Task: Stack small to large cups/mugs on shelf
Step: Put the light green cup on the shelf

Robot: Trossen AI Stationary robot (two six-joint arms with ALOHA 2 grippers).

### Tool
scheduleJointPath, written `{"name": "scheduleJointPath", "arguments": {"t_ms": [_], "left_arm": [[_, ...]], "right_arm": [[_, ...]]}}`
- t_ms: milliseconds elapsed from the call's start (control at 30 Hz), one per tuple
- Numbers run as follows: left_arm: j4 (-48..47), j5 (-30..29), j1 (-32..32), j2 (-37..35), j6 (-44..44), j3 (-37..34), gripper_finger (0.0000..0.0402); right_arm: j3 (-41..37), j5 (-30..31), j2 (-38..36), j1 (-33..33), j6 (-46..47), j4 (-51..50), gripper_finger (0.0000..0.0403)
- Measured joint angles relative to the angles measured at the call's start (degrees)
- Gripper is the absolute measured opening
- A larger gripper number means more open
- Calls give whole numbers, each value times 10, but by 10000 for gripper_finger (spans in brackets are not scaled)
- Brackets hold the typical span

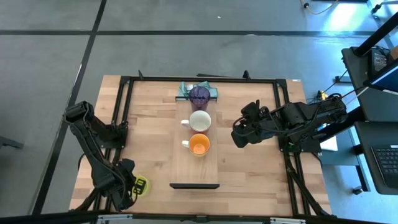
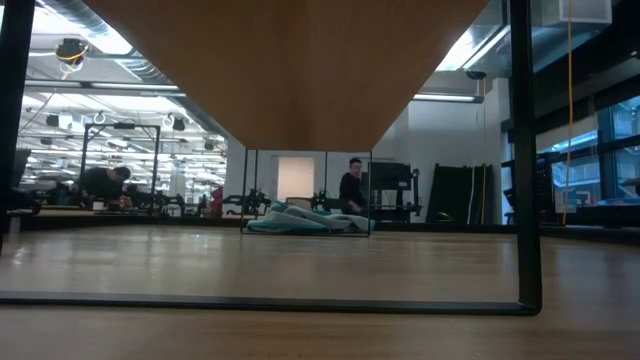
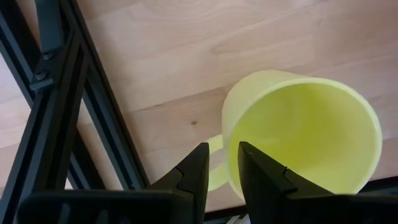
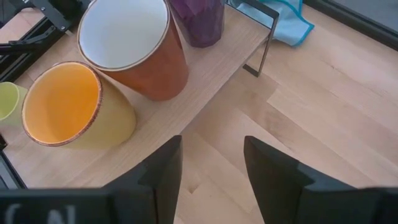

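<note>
On the pale wooden shelf (image 1: pixel 198 163) lying along the middle of the tabletop (image 1: pixel 149 118), three vessels stand in a row: a purple tumbler (image 1: pixel 199 96) at the far end, a white-inside mug (image 1: pixel 199 121) next, then an orange mug (image 1: pixel 199 145), with the near stretch of the shelf bare down to its dark end strip. A teal cloth (image 1: pixel 186 89) lies just behind the tumbler. The fourth vessel, a yellow-green mug (image 1: pixel 142 185), sits off the shelf at the near left corner of the tabletop, beside the black frame rail (image 3: pixel 93 118). The left gripper (image 3: pixel 219 180) is right at it: in its wrist view the two dark fingers stand narrowly apart with the mug's rim wall passing between them near the handle, so the jaws look set on the rim, though I cannot tell whether they press it firmly. The mug stands upright, mouth up. The right gripper (image 4: pixel 211 174) hangs to the right of the shelf, level with the white and orange mugs, its jaws part open and holding nothing. The left arm is plainly the nearer to the remaining mug, and the free place on the shelf lies to that mug's right and slightly farther from the near edge, just before the orange mug.
</note>
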Motion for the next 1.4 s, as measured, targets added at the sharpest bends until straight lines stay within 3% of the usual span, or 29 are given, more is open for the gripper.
{"name": "scheduleJointPath", "arguments": {"t_ms": [333,733,1133,1400], "left_arm": [[43,-3,0,0,15,-30,80],[26,1,4,0,26,-34,79],[26,-4,4,0,26,-34,9],[38,-27,4,0,26,-34,5]], "right_arm": [[0,0,0,0,0,0,174],[0,0,0,0,0,0,174],[0,0,0,0,0,1,174],[0,0,0,0,0,2,174]]}}
